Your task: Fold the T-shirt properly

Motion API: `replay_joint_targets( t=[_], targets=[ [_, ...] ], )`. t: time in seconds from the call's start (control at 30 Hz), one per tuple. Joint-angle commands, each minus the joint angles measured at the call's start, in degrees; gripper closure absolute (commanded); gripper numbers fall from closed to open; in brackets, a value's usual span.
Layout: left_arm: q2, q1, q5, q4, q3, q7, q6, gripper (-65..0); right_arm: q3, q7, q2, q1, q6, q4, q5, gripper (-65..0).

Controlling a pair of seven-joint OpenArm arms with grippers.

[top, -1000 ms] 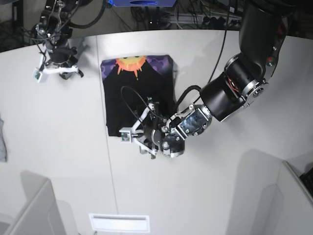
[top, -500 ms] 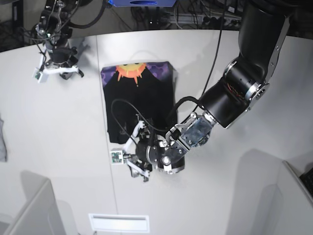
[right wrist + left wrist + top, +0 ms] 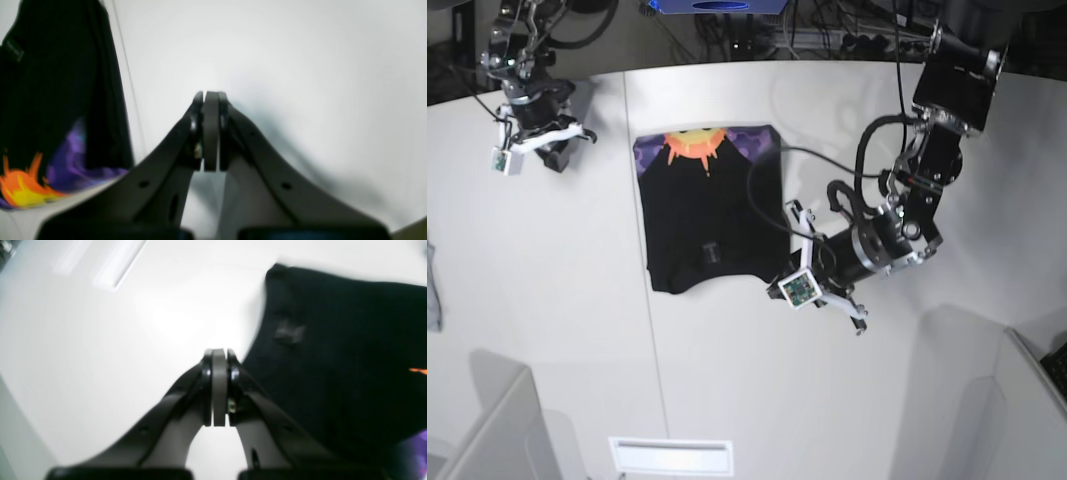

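The black T-shirt (image 3: 707, 215) lies folded into a rectangle on the white table (image 3: 557, 300), with its orange sun print and purple patches showing at the far end. My left gripper (image 3: 812, 280) is shut and empty, just off the shirt's near right corner. In the left wrist view its fingertips (image 3: 219, 355) hang over bare table beside the black cloth (image 3: 333, 356). My right gripper (image 3: 552, 152) is shut and empty, off the shirt's far left corner. In the right wrist view (image 3: 210, 96) the shirt (image 3: 50, 100) lies to its left.
A small grey cloth scrap (image 3: 432, 285) lies at the table's left edge. A white slot (image 3: 672, 455) sits at the near edge. Grey partitions stand at the near left (image 3: 497, 430) and near right (image 3: 1017, 400). Cables and equipment line the far side.
My left arm has drawn back to the right, off the shirt's near edge, uncovering the folded hem. My right gripper has shifted slightly up and left.
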Motion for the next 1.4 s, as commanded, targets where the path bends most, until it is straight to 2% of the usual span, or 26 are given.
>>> replay_joint_targets(
  t=[0.0, 0.07, 0.17, 0.3, 0.4, 0.5, 0.67, 0.77, 0.83, 0.9, 1.0, 1.07, 1.13, 1.2, 1.27, 1.37],
  targets=[
    [-0.8, 2.9, 1.4, 1.8, -3.0, -3.4, 0.1, 0.0, 0.2, 2.4, 0.7, -0.9, 0.9, 1.2, 0.3, 0.0],
    [-0.8, 8.6, 2.8, 3.3, -7.3, -9.4, -0.1, 0.0, 0.3, 5.9, 0.7, -2.8, 1.3, 1.2, -0.3, 0.0],
    [-0.9, 14.7, 2.6, 4.5, -12.3, -15.5, -0.3, 0.0, -1.0, 11.8, 0.2, -5.0, 1.3, 2.1, -5.8, 0.0],
    [-1.5, 23.0, 2.7, 6.0, -15.6, -19.8, -0.4, 0.0, -4.9, 18.8, 0.2, -9.5, 1.3, 4.1, -14.5, 0.0],
    [-3.4, 29.5, 2.7, 6.3, -16.4, -24.6, -0.4, 0.0, -6.8, 23.1, 0.2, -12.9, 1.3, 5.3, -16.5, 0.0],
    [-4.4, 36.4, 2.9, 6.4, -16.5, -30.1, -0.4, 0.0, -7.3, 25.2, 0.2, -16.5, 1.3, 6.4, -16.4, 0.0],
    [-7.8, 49.1, 3.2, 6.4, -16.4, -38.0, -0.2, 0.0, -7.3, 25.2, 0.1, -24.5, 1.1, 9.1, -16.4, 0.0],
    [-8.5, 56.1, 3.3, 6.4, -16.6, -40.6, 0.0, 0.0, -7.3, 25.1, -0.3, -30.1, 0.9, 9.5, -16.3, 0.0],
    [-9.1, 61.6, 3.3, 6.4, -17.8, -40.6, 0.0, 0.0, -7.4, 24.2, -2.1, -33.9, 0.9, 9.5, -16.4, 0.0],
    [-9.2, 66.7, 3.4, 6.0, -17.9, -40.6, 0.0, 0.0, -7.3, 20.7, -3.6, -37.4, 0.9, 9.4, -16.5, 0.0],
    [-9.3, 72.6, 3.5, 2.5, -17.7, -39.5, 0.0, 0.0, -8.1, 9.4, -4.0, -38.8, 0.9, 7.0, -16.5, 0.0],
    [-9.1, 72.5, 3.5, -2.7, -16.4, -36.6, 0.1, 0.0, -10.9, 1.0, -3.0, -36.4, 1.0, 2.9, -16.6, 0.0],
    [-9.0, 70.1, 3.5, -9.3, -14.8, -34.8, 0.1, 0.0, -14.8, -3.7, 0.1, -32.6, 1.0, -3.3, -16.6, 0.0],
    [-7.4, 66.8, 3.5, -16.6, -12.7, -34.3, 0.7, 0.0, -20.3, -4.1, 2.4, -27.8, 1.0, -11.9, -16.5, 0.0],
    [-5.8, 62.2, 3.5, -25.8, -10.2, -34.5, 3.9, 0.0, -25.0, -4.1, 3.9, -22.2, 1.0, -22.2, -16.5, 0.0],
    [-3.6, 53.5, 3.5, -40.9, -5.5, -34.6, 8.9, 0.0, -31.1, -2.3, 3.9, -13.5, 1.0, -38.3, -16.4, 0.0]
  ],
)
